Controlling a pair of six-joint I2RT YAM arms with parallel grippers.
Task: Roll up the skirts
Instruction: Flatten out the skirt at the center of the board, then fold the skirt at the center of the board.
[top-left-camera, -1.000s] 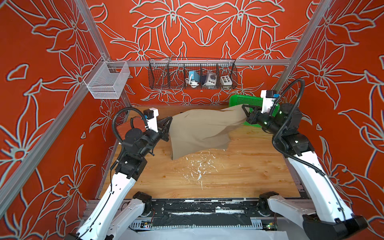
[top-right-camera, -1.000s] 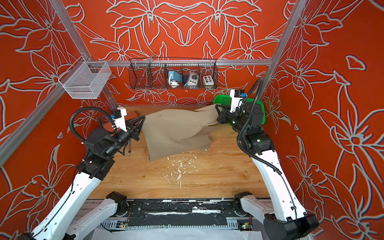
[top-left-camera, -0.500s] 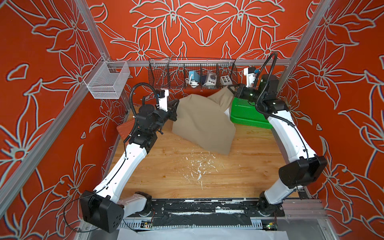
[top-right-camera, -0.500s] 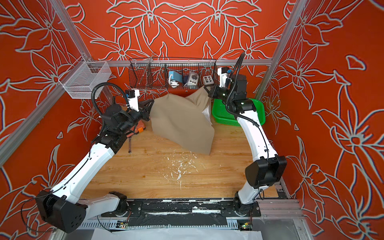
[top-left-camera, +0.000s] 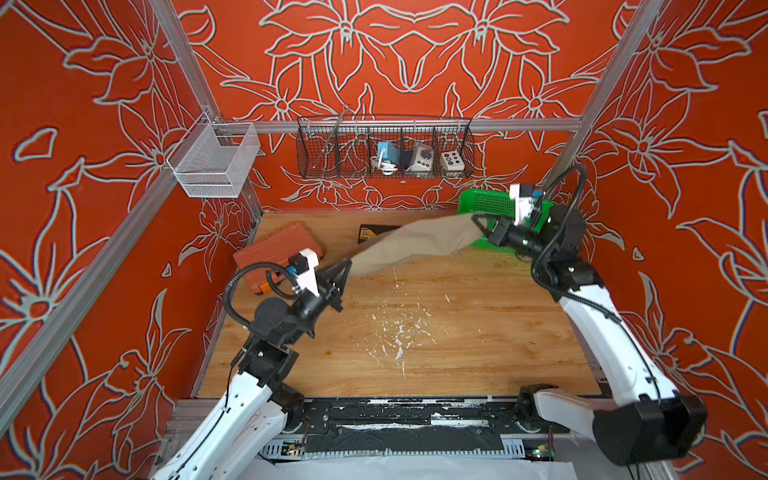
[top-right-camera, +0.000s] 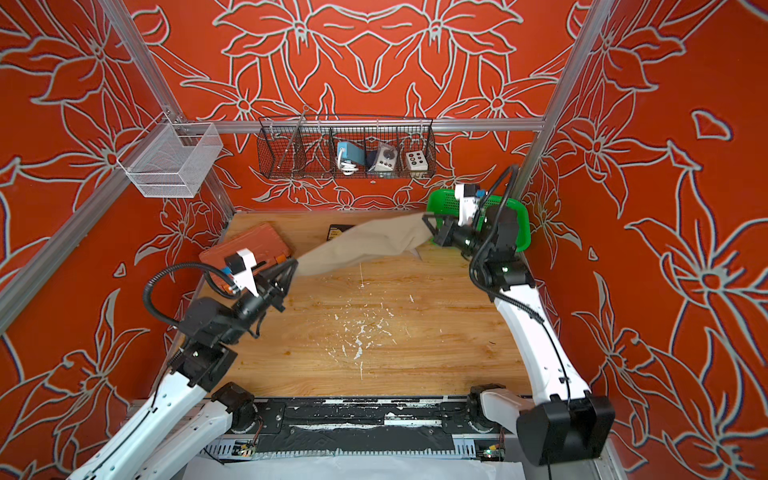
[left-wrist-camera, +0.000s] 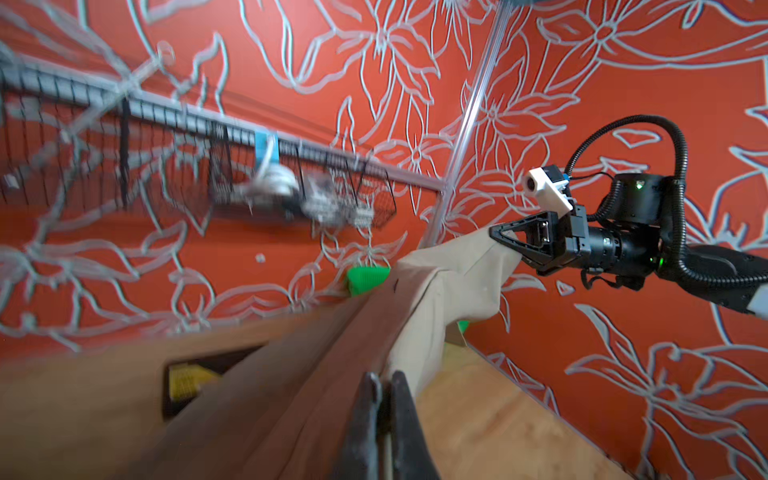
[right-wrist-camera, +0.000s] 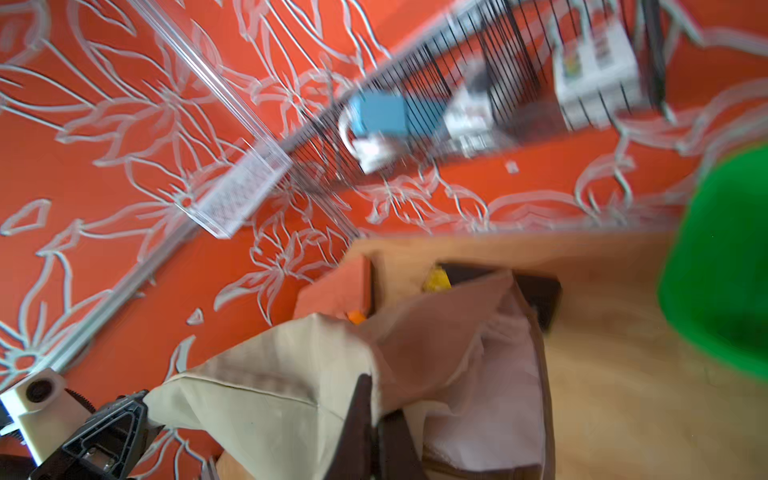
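The wooden table (top-left-camera: 415, 340) has white flecks in its middle. Past them, at the left side, the left gripper (top-left-camera: 343, 266) is closed on one end of the skirt (top-left-camera: 415, 245). In the left wrist view its fingers (left-wrist-camera: 365, 419) pinch a folded edge of the cloth. The skirt hangs stretched as a long taupe band in the air over the far half of the table. Its other end is pinched in the closed right gripper (top-left-camera: 478, 220), just in front of the green basket (top-left-camera: 486, 203) in the far right corner. A red case (top-left-camera: 270, 253) lies behind the left gripper, and a black box (top-left-camera: 372, 230) is partly hidden behind the skirt. Higher up, a black wire rack (top-left-camera: 320, 153) hangs on the back wall and a white mesh basket (top-left-camera: 212, 166) at the left corner post.
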